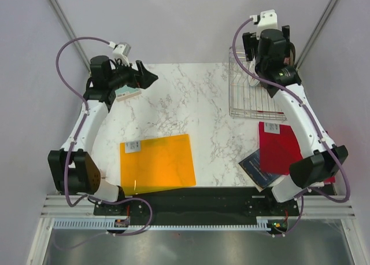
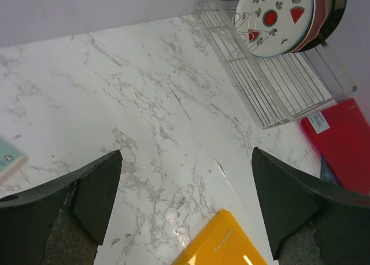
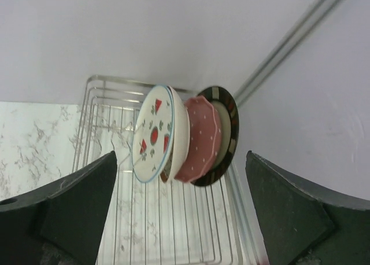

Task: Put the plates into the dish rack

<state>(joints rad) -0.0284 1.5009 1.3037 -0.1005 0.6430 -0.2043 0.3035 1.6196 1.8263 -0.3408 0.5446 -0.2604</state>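
Observation:
The dish rack (image 3: 173, 230) is a silver wire rack at the table's far right (image 1: 248, 100). Four plates stand on edge at its far end. The white plate with red and green shapes (image 3: 153, 135) is in front, with a white plate (image 3: 180, 129) close behind it. The pink dotted plate (image 3: 201, 140) and the dark-rimmed plate (image 3: 230, 132) follow. The plates (image 2: 276, 13) and rack (image 2: 277, 85) also show in the left wrist view. My right gripper (image 3: 180, 158) is open and empty, hovering over the rack (image 1: 269, 45) and hiding the plates in the top view. My left gripper (image 2: 186, 155) is open and empty above the far left of the table (image 1: 149, 77).
A flat orange sheet (image 1: 157, 162) lies at the near left. A flat red sheet (image 1: 280, 146) lies near the rack's front, over a dark blue booklet (image 1: 255, 168). A pale teal card (image 1: 128, 91) sits under the left arm. Walls close the back and sides.

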